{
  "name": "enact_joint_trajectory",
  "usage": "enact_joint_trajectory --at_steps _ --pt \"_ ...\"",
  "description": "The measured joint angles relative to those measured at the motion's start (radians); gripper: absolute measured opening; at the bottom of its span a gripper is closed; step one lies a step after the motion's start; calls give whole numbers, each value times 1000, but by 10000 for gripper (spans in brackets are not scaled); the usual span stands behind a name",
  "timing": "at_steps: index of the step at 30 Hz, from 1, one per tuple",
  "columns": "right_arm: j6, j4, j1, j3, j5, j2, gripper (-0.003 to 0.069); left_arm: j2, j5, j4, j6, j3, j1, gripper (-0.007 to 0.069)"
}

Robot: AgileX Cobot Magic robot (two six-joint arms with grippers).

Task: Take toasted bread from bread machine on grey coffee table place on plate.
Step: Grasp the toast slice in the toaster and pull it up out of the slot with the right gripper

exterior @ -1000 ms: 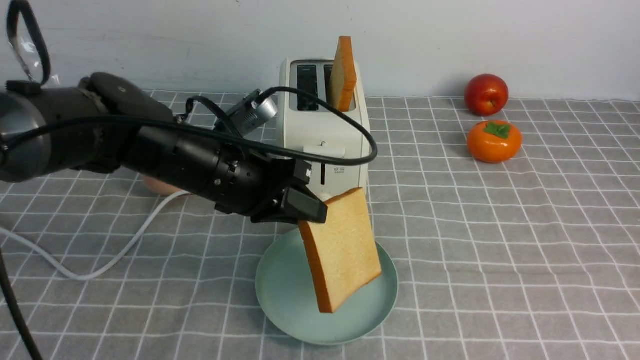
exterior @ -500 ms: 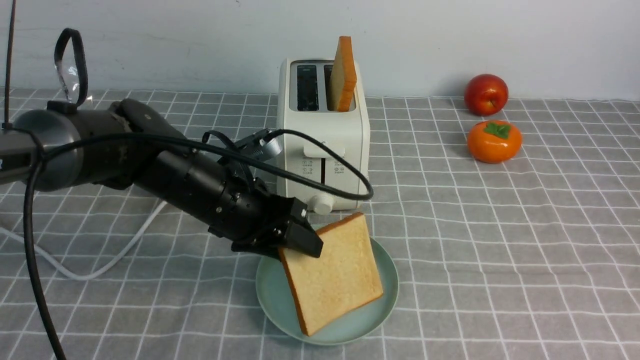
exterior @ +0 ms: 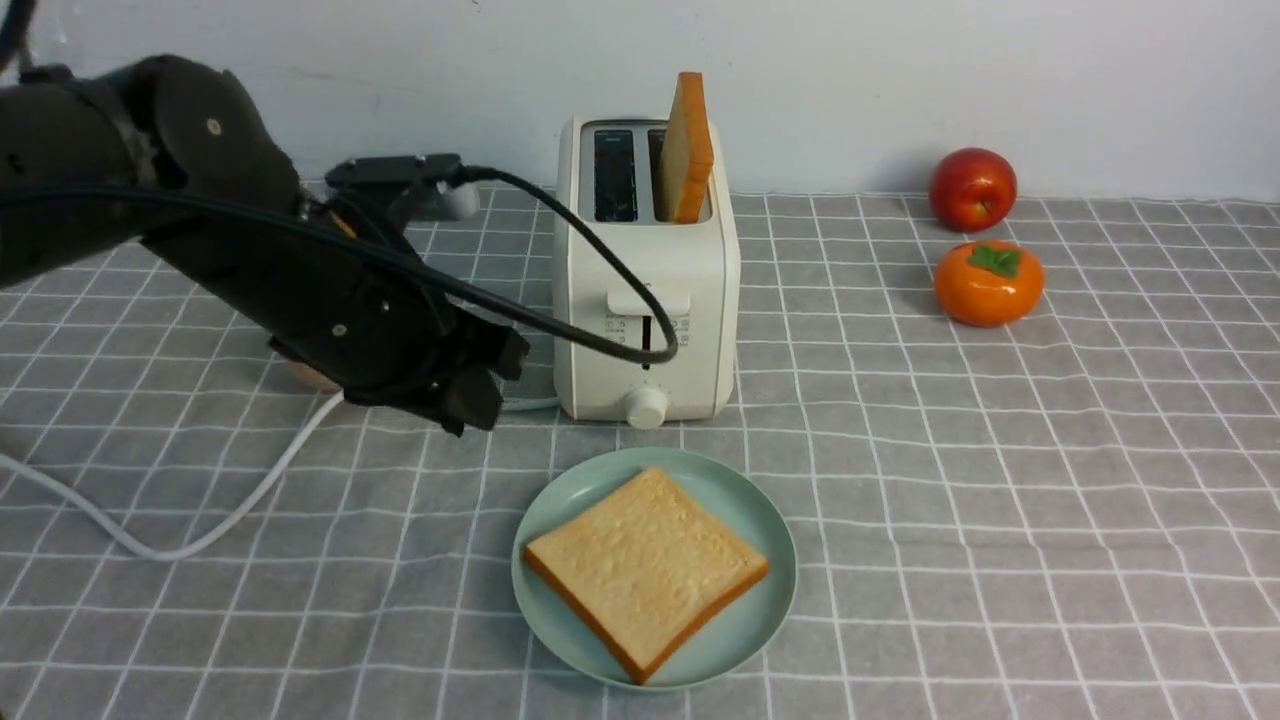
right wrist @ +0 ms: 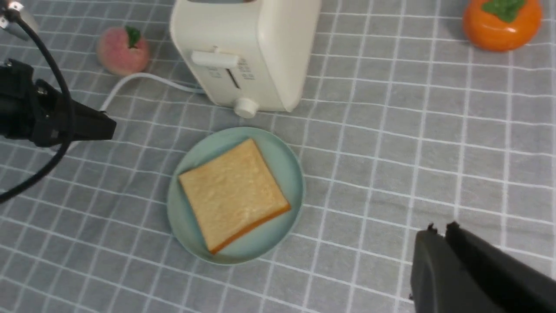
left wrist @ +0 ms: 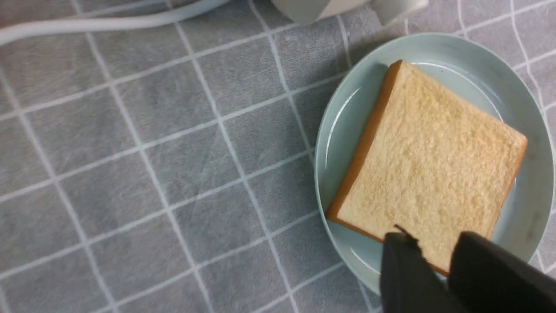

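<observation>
One slice of toasted bread [exterior: 645, 565] lies flat on the mint-green plate [exterior: 730, 635], in front of the bread machine [exterior: 650, 300] on the grey coffee table [exterior: 1000, 500]. A second slice [exterior: 685, 150] stands upright in the toaster's right slot; the left slot holds nothing. My left gripper [exterior: 475, 405] hangs left of the toaster, above and left of the plate, with its jaws nearly together and holding nothing. The left wrist view looks past that gripper [left wrist: 434, 237] onto the slice [left wrist: 430, 161]. My right gripper [right wrist: 441, 228] is shut with nothing in it, over bare cloth right of the plate [right wrist: 286, 174].
A red apple [exterior: 972, 188] and an orange persimmon [exterior: 988, 283] sit at the back right. A pink peach [right wrist: 123, 50] lies left of the toaster, behind my left arm. The white power cord [exterior: 230, 510] curves across the cloth on the left.
My left gripper lowered the slice onto the plate and let it go; the slice now lies flat. The left arm has pulled back up and to the left.
</observation>
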State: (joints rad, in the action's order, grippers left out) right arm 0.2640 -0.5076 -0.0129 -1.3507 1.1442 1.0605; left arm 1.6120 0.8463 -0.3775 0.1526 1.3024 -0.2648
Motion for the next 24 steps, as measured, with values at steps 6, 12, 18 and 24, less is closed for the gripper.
enact_joint_trajectory --at_steps 6,12,18,24 --pt "15 -16 130 -108 -24 217 36 -233 -34 50 -76 -151 0 -14" --pt "15 78 279 -223 -166 433 77 -562 -154 54 -168 -427 0 -14" --pt "16 82 372 -327 -459 618 233 -880 -240 50 -212 -633 0 -14" --pt "27 73 398 -379 -784 809 454 -1129 -241 50 -221 -765 0 -14"
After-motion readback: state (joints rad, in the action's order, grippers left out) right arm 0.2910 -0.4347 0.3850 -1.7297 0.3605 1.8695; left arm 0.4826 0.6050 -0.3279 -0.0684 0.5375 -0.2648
